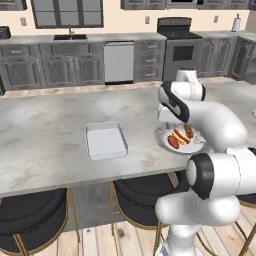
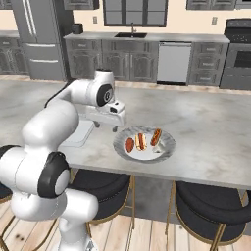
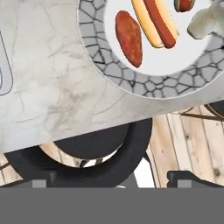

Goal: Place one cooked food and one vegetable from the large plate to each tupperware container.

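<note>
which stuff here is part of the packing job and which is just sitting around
Job: large plate, vegetable, hot dog, second hot dog, pale lumpy piece, tupperware container, tool.
Bystanders: stools, sink, dishwasher, stove.

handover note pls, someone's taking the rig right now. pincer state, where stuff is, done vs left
Pincer: above the counter, between container and plate; holds nothing. Open or shut: unclear.
Large plate: near the counter's front edge. On it: the reddish oval vegetable, a hot dog, a second hot dog and a pale lump.
Tupperware container: left of the plate, empty.
Done: nothing moved yet.
Left: one cooked food plus one vegetable into each container.
</note>
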Robot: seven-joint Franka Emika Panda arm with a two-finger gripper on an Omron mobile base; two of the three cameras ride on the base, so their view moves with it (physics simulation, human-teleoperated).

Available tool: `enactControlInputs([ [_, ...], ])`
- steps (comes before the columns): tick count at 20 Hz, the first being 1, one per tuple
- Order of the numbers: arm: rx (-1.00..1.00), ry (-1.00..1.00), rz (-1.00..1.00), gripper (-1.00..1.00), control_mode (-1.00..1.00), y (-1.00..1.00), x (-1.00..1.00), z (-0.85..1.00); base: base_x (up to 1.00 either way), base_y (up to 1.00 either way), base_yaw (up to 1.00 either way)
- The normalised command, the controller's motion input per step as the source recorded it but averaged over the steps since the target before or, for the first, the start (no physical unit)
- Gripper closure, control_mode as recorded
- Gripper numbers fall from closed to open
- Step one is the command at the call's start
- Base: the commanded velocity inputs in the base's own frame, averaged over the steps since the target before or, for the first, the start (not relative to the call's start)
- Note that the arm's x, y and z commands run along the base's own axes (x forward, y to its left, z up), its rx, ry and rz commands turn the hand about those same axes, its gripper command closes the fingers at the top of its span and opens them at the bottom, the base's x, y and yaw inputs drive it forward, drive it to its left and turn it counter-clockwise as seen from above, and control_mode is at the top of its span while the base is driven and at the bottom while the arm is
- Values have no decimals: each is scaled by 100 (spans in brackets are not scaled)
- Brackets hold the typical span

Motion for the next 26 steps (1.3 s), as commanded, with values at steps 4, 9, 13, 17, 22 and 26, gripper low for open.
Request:
enactControlInputs([
  [4,0,1,0,-100,-100,-47,38,-70,0,0,0],
  [9,0,3,0,-100,-100,-43,50,-57,0,0,0],
  [13,1,1,0,-100,-100,-16,48,-31,0,0,0],
  [17,0,0,0,-100,-100,0,44,-52,0,0,0],
  [22,0,0,2,-100,-100,-5,54,-48,0,0,0],
  [26,0,0,0,-100,-100,0,34,-19,0,0,0],
])
